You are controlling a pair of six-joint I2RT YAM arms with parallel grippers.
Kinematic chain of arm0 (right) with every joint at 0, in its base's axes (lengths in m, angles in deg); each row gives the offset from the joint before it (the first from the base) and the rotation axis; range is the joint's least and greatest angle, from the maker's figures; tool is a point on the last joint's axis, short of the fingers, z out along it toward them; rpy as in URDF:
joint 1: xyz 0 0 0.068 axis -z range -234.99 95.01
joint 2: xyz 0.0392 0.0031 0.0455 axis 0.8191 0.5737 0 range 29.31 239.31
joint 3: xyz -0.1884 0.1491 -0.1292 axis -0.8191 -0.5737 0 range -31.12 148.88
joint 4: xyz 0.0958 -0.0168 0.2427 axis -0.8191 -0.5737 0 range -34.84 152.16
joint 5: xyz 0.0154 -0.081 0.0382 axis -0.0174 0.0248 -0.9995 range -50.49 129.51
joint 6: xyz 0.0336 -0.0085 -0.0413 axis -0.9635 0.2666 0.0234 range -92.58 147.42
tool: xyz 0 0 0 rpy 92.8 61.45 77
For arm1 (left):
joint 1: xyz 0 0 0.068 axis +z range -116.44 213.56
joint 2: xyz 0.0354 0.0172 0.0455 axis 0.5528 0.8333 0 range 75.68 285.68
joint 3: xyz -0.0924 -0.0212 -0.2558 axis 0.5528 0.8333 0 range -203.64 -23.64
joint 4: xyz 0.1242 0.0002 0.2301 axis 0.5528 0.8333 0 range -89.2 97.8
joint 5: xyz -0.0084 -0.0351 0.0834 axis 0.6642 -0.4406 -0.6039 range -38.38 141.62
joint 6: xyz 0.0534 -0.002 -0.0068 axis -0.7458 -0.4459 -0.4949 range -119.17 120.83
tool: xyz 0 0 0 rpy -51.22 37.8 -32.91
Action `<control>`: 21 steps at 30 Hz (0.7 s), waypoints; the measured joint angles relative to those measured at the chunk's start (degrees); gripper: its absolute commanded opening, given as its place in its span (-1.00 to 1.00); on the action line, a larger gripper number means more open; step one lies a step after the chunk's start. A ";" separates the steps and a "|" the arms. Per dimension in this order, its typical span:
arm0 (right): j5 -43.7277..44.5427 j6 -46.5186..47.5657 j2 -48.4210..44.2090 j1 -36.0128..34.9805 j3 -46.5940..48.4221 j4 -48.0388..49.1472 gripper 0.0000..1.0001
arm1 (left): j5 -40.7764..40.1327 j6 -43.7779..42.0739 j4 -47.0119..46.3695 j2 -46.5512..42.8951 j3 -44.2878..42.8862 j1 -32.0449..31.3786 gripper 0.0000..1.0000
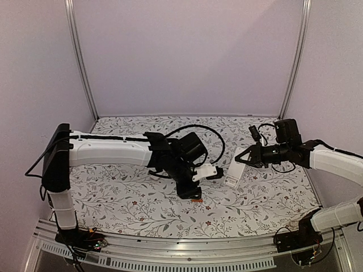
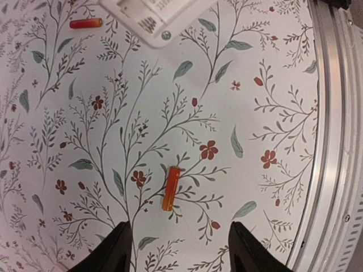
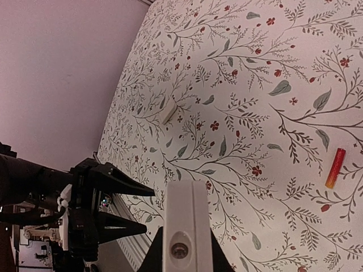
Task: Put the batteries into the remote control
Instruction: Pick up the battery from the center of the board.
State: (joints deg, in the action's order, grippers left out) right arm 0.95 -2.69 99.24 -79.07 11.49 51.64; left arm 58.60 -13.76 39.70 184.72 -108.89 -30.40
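The white remote control [image 1: 233, 175] is gripped in my right gripper [image 1: 241, 160] and hangs just above the cloth, right of centre. In the right wrist view it shows end-on [image 3: 186, 226] between the dark fingers [image 3: 157, 252]. One orange-red battery [image 2: 171, 188] lies flat on the cloth just ahead of my open left gripper [image 2: 180, 226], nearer its left finger. It shows in the top view [image 1: 197, 199] beside the left gripper [image 1: 191, 194]. A second battery [image 2: 85, 23] lies farther off, near the remote's corner [image 2: 159, 17]. The right wrist view shows one battery [image 3: 334, 168].
A small white piece [image 3: 168, 111] lies on the floral cloth toward the back. The metal rail [image 2: 334, 141] at the table's near edge runs close beside the left gripper. Purple walls enclose the back and sides.
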 measured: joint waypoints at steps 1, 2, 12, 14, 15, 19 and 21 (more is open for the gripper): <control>-0.17 0.24 0.00 0.68 -0.37 -0.50 -1.00 | 0.28 -0.46 1.03 1.25 -1.05 -0.17 0.06; -0.35 0.44 0.00 1.29 -0.74 -1.05 -1.00 | 0.52 -0.94 2.08 2.54 -2.19 -0.28 0.01; -2.56 1.64 0.00 3.63 -1.55 -2.84 -1.00 | -0.37 -5.18 8.04 11.67 -9.92 -0.37 -0.14; -2.78 1.77 0.00 3.87 -1.55 -2.95 -1.00 | -0.57 -5.75 8.76 13.05 -10.84 -0.37 -0.18; -2.89 1.88 0.00 4.02 -1.55 -2.99 -1.00 | -0.59 -5.99 8.98 13.81 -11.32 -0.37 -0.20; -3.61 2.19 0.33 4.39 -1.55 -3.19 -1.00 | -0.61 -6.82 9.62 16.37 -12.72 -0.37 -0.26; -3.87 2.38 0.55 4.52 -1.55 -3.23 -1.00 | -0.72 -7.13 9.90 17.66 -13.68 -0.37 -0.32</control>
State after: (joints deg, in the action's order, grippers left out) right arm -2.92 -0.31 99.79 -74.54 9.94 48.40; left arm 57.88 -20.89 49.60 202.38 -122.57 -30.77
